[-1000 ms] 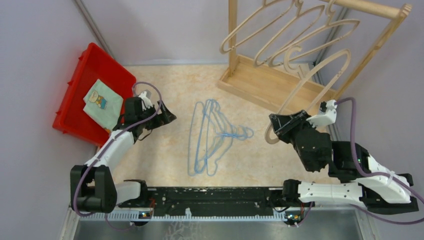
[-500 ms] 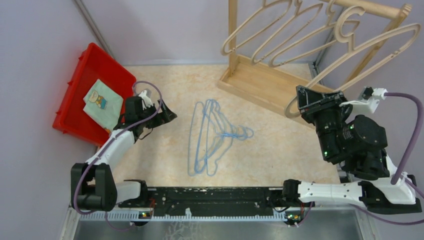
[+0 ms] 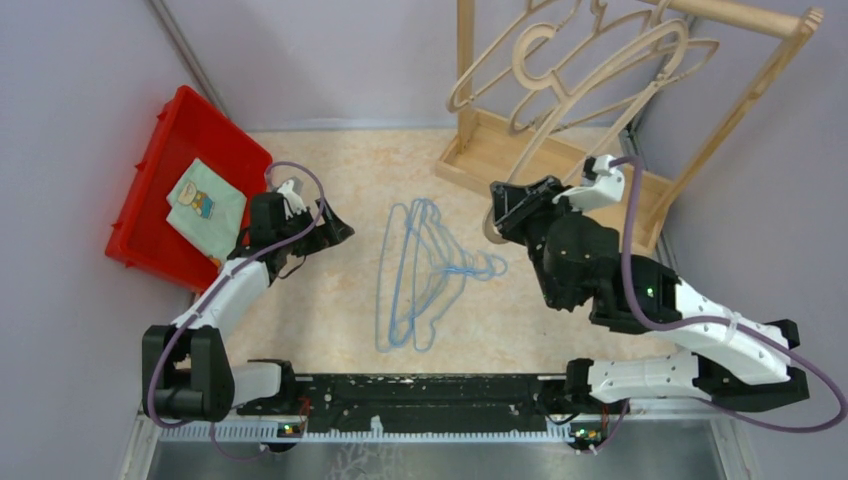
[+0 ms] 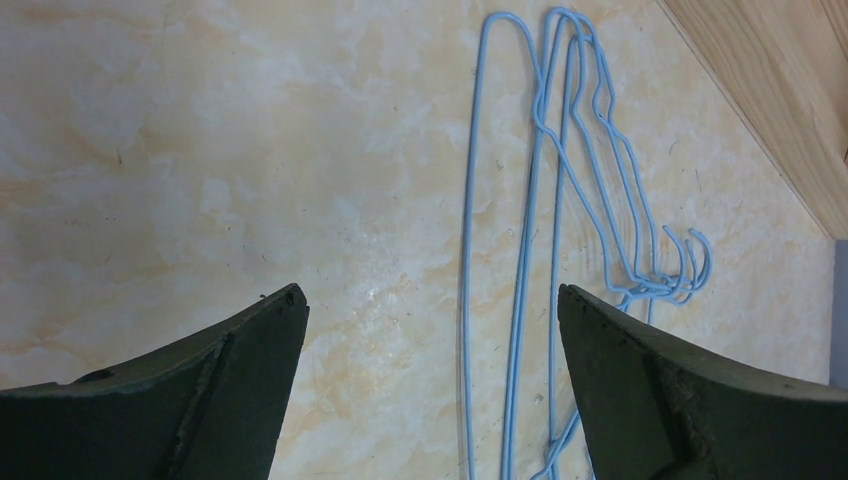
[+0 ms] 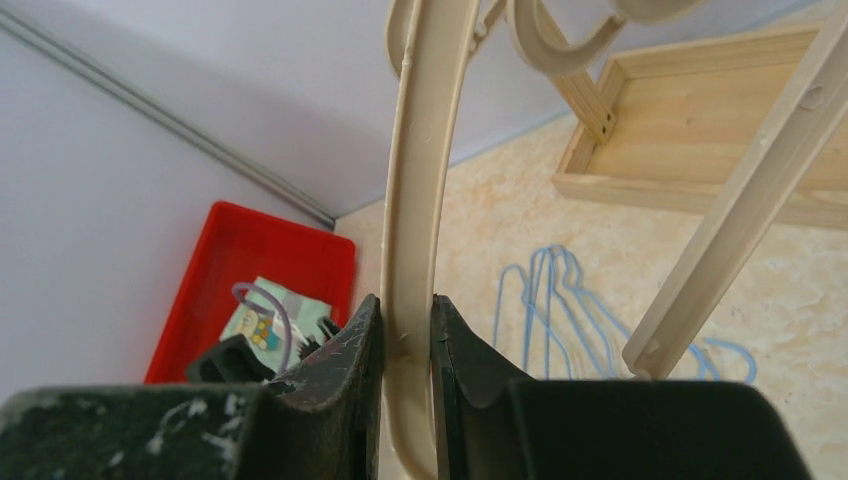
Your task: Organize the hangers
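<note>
Swung leftward, right tool (image 5: 405,312) pinches a beige hanger (image 5: 415,150), clear wrist-side and from above; left tool (image 4: 428,298) gapes.

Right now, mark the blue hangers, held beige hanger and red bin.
blue hangers (image 3: 412,275): top view, stacked wires.
beige hanger (image 5: 415,200): right wrist view, its curved arm.
red bin (image 3: 205,135): top view, partly cloth-covered inner floor.

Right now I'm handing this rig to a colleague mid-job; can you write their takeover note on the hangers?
Left gripper: open, empty, low over the table beside the thin light-blue wire hangers, which lie piled flat.
Right gripper: shut on one thick beige wooden hanger, held up by the tall wooden rack.
Done: other beige wooden hangers hang on the rail.
Left: hang the held one (hook seating unclear), then deal with the blue pile.
</note>
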`<state>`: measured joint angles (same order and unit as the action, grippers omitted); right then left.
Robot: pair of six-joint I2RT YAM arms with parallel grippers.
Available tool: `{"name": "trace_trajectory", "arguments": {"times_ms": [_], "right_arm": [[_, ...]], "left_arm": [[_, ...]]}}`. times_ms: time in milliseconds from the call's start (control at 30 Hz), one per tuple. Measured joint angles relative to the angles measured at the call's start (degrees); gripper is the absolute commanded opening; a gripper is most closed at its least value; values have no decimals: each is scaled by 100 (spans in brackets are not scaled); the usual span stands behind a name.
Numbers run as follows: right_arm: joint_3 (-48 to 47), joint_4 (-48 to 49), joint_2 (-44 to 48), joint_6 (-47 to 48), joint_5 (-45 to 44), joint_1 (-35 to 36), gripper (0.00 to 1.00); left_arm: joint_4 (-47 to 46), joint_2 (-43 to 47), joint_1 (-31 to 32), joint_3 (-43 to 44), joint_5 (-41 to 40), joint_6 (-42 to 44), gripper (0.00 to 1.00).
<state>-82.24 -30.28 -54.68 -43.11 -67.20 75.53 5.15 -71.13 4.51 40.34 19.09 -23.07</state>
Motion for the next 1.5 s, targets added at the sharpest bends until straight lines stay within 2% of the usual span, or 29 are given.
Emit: {"name": "trace_trajectory", "arguments": {"times_ms": [133,500,800,900,1500], "right_arm": [[212,-153,-11,-232,317,-238,0],[232,-391,350,-798,1220,-1480,0],[234,-461,76,-953,2850,-2911,0],[232,-448,48,-914,3180,-3189,0],[-343,-339,-70,-442,3797,-4356,0]], "left_arm": [[4,28,0,-7,-2,59,100],[2,76,0,-9,-2,101,100],[9,76,0,-9,-9,107,100],[20,76,0,-9,-33,107,100],[33,74,0,-9,-66,103,100]]}}
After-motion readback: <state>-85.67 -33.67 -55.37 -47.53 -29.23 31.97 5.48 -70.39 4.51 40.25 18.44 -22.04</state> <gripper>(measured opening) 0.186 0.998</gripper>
